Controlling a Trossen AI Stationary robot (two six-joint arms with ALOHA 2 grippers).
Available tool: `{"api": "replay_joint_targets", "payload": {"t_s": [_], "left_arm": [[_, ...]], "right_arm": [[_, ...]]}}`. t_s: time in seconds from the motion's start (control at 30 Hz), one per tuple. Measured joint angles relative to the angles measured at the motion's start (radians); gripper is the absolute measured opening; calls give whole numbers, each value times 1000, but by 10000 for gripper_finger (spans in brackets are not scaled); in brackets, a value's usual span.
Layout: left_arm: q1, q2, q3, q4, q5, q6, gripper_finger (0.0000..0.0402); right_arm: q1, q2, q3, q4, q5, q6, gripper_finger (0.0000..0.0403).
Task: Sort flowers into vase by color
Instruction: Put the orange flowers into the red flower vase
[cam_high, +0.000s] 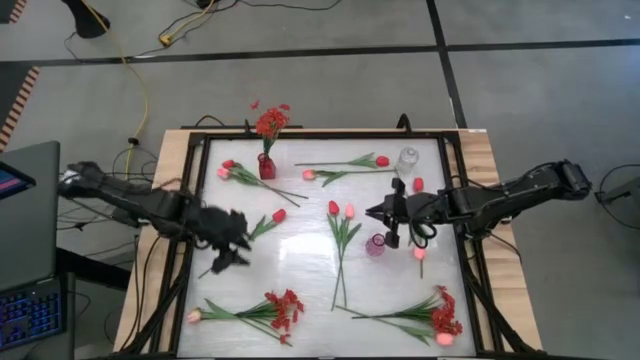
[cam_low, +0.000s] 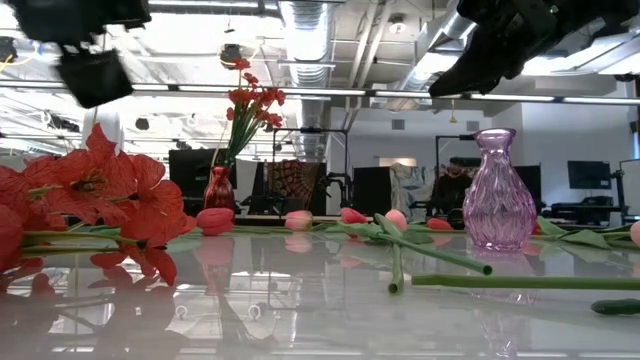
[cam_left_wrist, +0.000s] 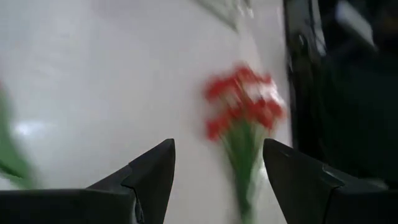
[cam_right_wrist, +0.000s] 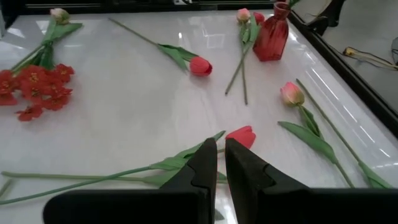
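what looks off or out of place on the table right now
Nothing is spilled or broken. The red vase stands upright with a red spray in it, and the pink vase and clear vase stand upright. The oddity is that most flowers lie scattered flat across the table.

No readable text, labels or numbers show in any view
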Motion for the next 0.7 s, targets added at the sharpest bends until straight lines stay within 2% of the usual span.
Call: {"api": "replay_joint_targets", "payload": {"t_s": [0.2, 0.33, 0.7], "left_arm": [[-183, 149, 0, 96, -24, -119, 231], [-259, 259, 0, 168, -31, -151, 231], [-336, 486, 0, 275, -68, -156, 231]], "right_arm": [[24, 0, 0, 3, 1, 2, 62], [24, 0, 0, 2, 1, 16, 62], [24, 0, 0, 1, 1, 27, 62]]}}
